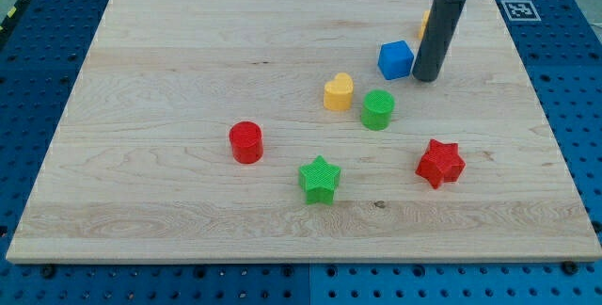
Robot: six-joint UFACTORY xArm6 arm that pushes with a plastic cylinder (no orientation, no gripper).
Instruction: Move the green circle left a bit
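Note:
The green circle (377, 109) stands on the wooden board (169, 79), right of centre. My tip (426, 79) rests on the board above and to the right of it, a short gap away. The tip is just right of a blue cube (396, 59). A yellow heart (339, 91) sits close to the green circle's left, slightly higher in the view.
A red circle (246, 142) lies left of centre. A green star (319, 179) lies below the green circle. A red star (440, 163) lies at the lower right. A yellow block (424, 23) shows partly behind the rod. Blue pegboard surrounds the board.

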